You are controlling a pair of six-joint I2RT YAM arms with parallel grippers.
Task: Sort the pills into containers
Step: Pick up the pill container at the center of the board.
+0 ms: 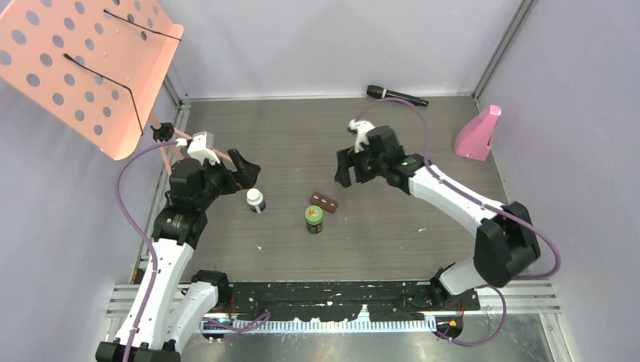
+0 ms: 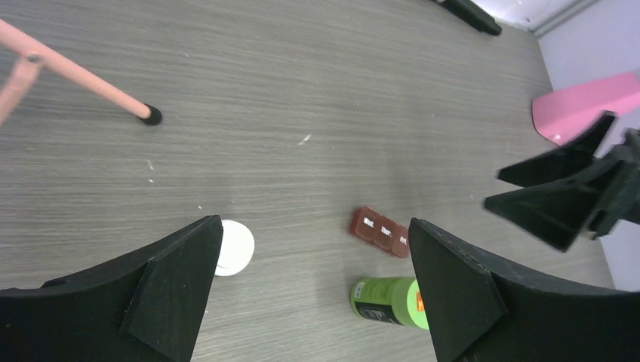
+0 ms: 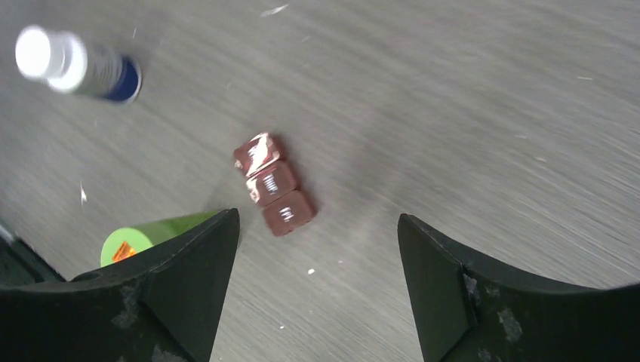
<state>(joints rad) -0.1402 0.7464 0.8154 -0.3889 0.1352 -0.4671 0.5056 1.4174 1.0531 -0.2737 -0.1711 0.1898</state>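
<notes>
Three containers stand mid-table: a white bottle [image 1: 256, 200] with a dark blue band, a green-lidded bottle [image 1: 314, 219] and a brown three-cell case [image 1: 324, 200]. My left gripper [image 1: 249, 172] hovers open just above and left of the white bottle [image 2: 232, 247]; the case [image 2: 380, 231] and green bottle [image 2: 385, 300] lie beyond its jaws. My right gripper [image 1: 349, 175] hangs open up and right of the case [image 3: 273, 185], with the green bottle [image 3: 147, 235] partly behind its left finger and the white bottle [image 3: 75, 66] farther off. Nothing sits between either pair of fingers. Pills are out of view.
A black microphone [image 1: 396, 95] lies by the back wall. A pink wedge-shaped object [image 1: 478, 133] stands at the right wall. A pink perforated stand [image 1: 83, 60] overhangs the back left corner, its leg [image 2: 83, 75] resting on the table.
</notes>
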